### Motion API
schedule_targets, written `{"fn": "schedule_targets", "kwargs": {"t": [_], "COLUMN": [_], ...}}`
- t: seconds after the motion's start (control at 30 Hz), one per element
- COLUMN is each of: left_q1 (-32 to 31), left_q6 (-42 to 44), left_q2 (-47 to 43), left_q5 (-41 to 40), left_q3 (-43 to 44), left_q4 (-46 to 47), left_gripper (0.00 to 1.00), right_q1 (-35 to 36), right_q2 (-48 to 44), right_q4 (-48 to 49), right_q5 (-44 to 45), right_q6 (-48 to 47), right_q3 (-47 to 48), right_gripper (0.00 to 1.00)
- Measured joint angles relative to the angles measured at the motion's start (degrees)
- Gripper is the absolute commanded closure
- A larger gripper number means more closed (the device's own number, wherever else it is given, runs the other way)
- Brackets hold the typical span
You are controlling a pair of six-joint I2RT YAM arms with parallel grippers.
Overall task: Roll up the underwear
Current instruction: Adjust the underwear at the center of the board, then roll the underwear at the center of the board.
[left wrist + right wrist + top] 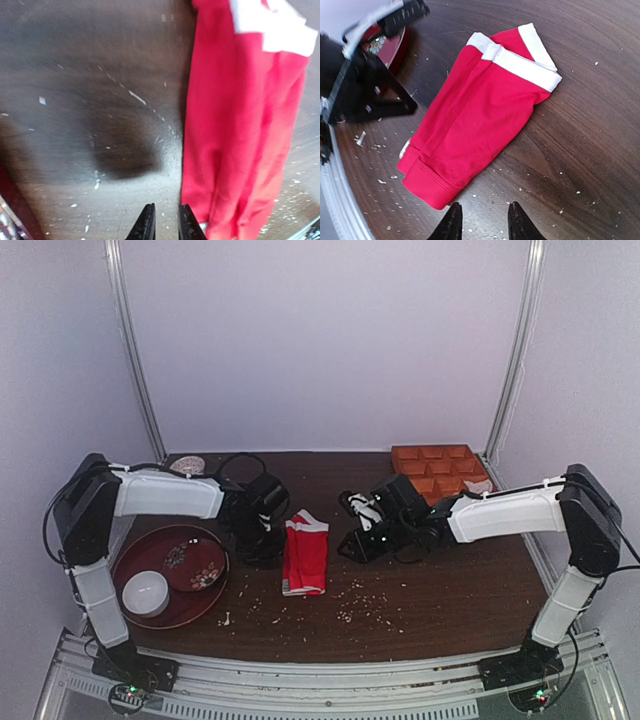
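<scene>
The underwear point(305, 558) lies flat on the dark table, folded into a long red strip with its white waistband at the far end. My left gripper point(262, 545) is just left of it. In the left wrist view its fingers point(164, 226) stand a narrow gap apart over bare table, with the underwear point(240, 125) close by on the right. My right gripper point(352, 543) is to the right of the cloth. In the right wrist view it point(482, 222) is open and empty, short of the red hem of the underwear point(475, 115).
A round red tray point(135, 555) at the left holds a white bowl point(146, 593) and a patterned dish point(192, 565). An orange compartment tray point(440, 470) sits at the back right. Pale crumbs point(350, 605) are scattered near the front edge.
</scene>
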Motion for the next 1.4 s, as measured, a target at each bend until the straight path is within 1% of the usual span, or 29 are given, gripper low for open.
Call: {"fn": "schedule_targets", "kwargs": {"t": [0.23, 0.37, 0.43, 0.53, 0.7, 0.83, 1.03, 1.17, 1.33, 1.4], "left_q1": [1.4, 1.5, 1.6, 1.8, 2.5, 2.9, 2.9, 2.9, 3.1, 3.2], "left_q6": [0.0, -0.2, -0.5, -1.3, -2.0, -2.0, -2.0, -2.0, -2.1, -2.3], "left_q2": [-3.1, -3.2, -3.2, -3.2, -4.2, -5.2, -6.4, -7.0, -7.3, -7.7], "left_q5": [0.8, 2.9, 4.2, 5.3, 5.3, 5.4, 6.4, 6.8, 7.2, 7.4], "left_q3": [1.4, 1.9, 1.9, 1.7, -1.9, -4.8, -7.9, -8.9, -9.5, -10.1], "left_q4": [-0.2, 0.7, 1.4, 2.6, 4.1, 4.5, 6.4, 7.5, 8.3, 8.6], "left_gripper": [0.82, 0.82, 0.84, 0.85, 0.85, 0.85, 0.85, 0.85, 0.85, 0.85], "right_q1": [2.1, 3.9, 4.9, 5.6, 5.7, 5.7, 7.7, 9.4, 11.4, 11.6], "right_q2": [-0.2, -0.2, -0.2, 0.5, 5.9, 11.4, 13.9, 13.6, 9.3, 7.8], "right_q4": [2.9, 4.3, 4.6, 4.5, 3.7, 3.2, 2.2, 3.5, 8.7, 9.4], "right_q5": [1.4, 1.8, 1.9, 1.8, 1.7, 1.4, 1.3, 1.3, 2.9, 3.5], "right_q6": [-6.7, -8.7, -8.6, -6.9, -0.5, 4.5, 6.9, 4.9, -0.7, -2.9], "right_q3": [-2.4, -2.6, -2.6, -1.3, 6.3, 12.6, 13.7, 11.8, 1.1, -1.4], "right_gripper": [0.68, 0.68, 0.69, 0.72, 0.78, 0.77, 0.74, 0.72, 0.69, 0.67]}}
